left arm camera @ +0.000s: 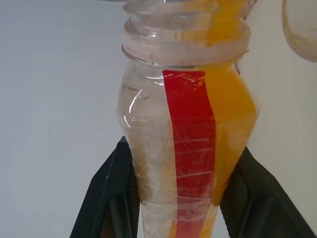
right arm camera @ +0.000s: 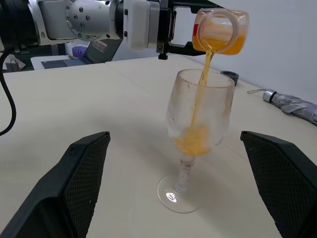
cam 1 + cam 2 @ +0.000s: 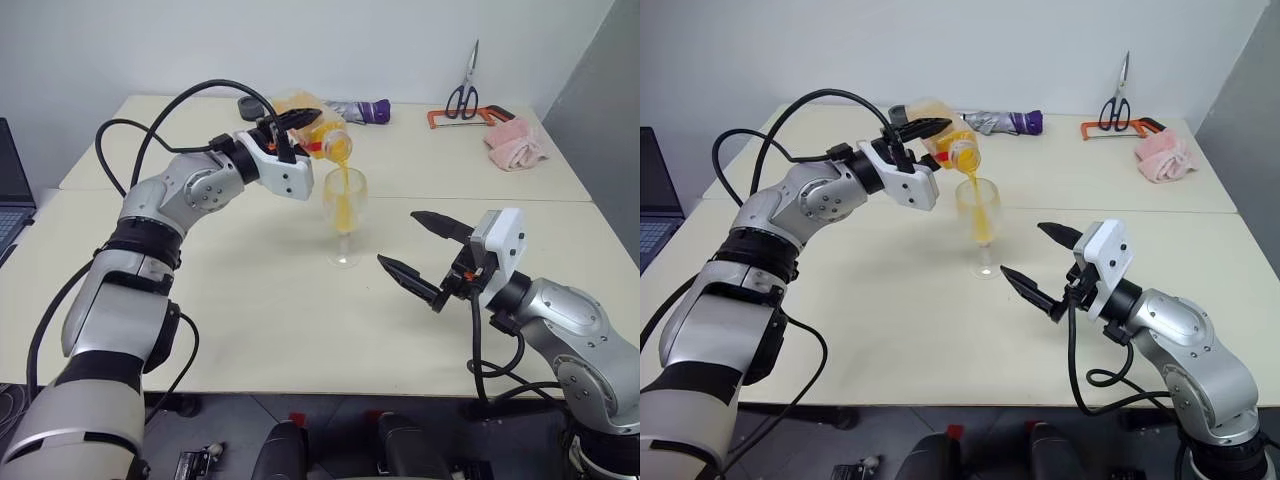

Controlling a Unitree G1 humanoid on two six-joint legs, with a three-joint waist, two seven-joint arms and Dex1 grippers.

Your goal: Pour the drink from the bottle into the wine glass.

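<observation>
Above the wine glass [image 3: 345, 215], left gripper [image 3: 288, 128] clamps bottle [image 3: 312, 124] tipped mouth-down; right gripper [image 3: 420, 253] open

Hidden and cut-off parts during the pour

In the left wrist view, the bottle [image 1: 190, 129] ran off the frame at its mouth and base, and the wine glass [image 1: 301, 27] showed as a sliver of bowl. A laptop [image 3: 12, 190] was cropped by the left edge. The left gripper [image 3: 290, 125] fingers covered much of the bottle's body.
</observation>
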